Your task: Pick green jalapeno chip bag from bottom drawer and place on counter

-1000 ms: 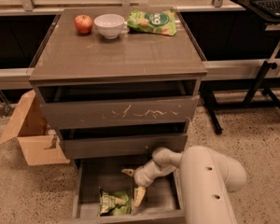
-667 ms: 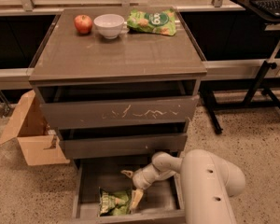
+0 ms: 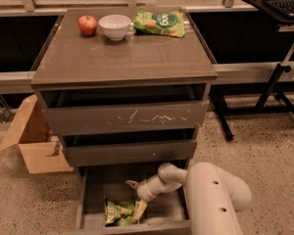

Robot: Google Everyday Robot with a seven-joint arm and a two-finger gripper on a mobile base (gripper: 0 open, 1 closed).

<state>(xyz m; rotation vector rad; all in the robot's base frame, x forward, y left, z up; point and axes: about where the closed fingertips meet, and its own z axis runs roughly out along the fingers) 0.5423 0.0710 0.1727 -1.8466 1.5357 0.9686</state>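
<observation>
The green jalapeno chip bag [image 3: 117, 213] lies crumpled on the floor of the open bottom drawer [image 3: 95, 190], near its front left. My gripper [image 3: 135, 197] is inside the drawer, just right of the bag, on the end of the white arm [image 3: 210, 195] reaching in from the lower right. Its fingers are spread open; the lower fingertip [image 3: 139, 210] touches the bag's right edge and the upper one points left above it. The counter [image 3: 122, 58] is the glossy top of the cabinet.
On the counter stand a red apple [image 3: 87, 24], a white bowl [image 3: 114, 26] and a brighter green bag [image 3: 159, 22]. The upper two drawers stand slightly open; the top one [image 3: 125, 117] has white scratches. A cardboard box [image 3: 32, 140] sits left; a black stand [image 3: 274, 82] right.
My gripper has edged slightly left inside the drawer, closer to the chip bag. The bag has not moved.
</observation>
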